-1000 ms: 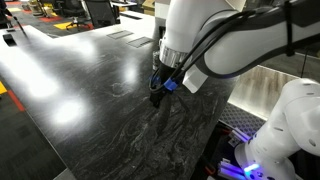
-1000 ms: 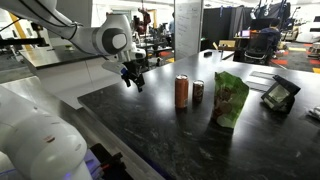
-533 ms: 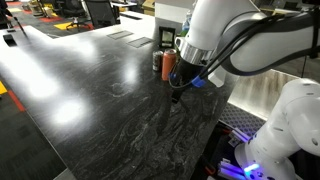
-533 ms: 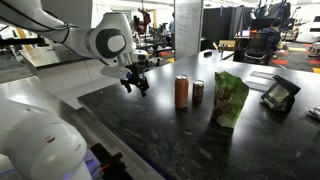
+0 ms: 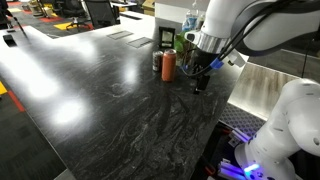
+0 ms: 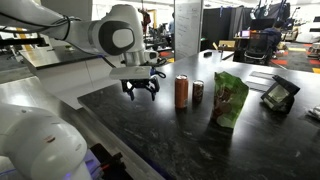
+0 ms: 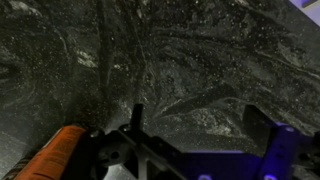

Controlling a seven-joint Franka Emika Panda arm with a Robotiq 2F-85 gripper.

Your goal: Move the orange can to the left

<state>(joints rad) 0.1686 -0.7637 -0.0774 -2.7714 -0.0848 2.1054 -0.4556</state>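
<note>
The orange can (image 5: 168, 66) stands upright on the dark marbled table; it also shows in the other exterior view (image 6: 182, 92) and as an orange edge at the lower left of the wrist view (image 7: 55, 155). My gripper (image 5: 201, 82) hangs just above the table beside the can, apart from it, also seen in an exterior view (image 6: 140, 89). In the wrist view the gripper (image 7: 200, 125) has its fingers spread over bare table, open and empty.
A darker can (image 6: 198, 91) stands right next to the orange can, and a green bag (image 6: 229, 99) stands beside that. A small black pouch (image 6: 277, 96) sits farther along. The table edge (image 5: 215, 120) runs near the gripper.
My gripper has moved across the table from in front of the cans and now hangs close beside the orange can. The cans and bag have not moved.
</note>
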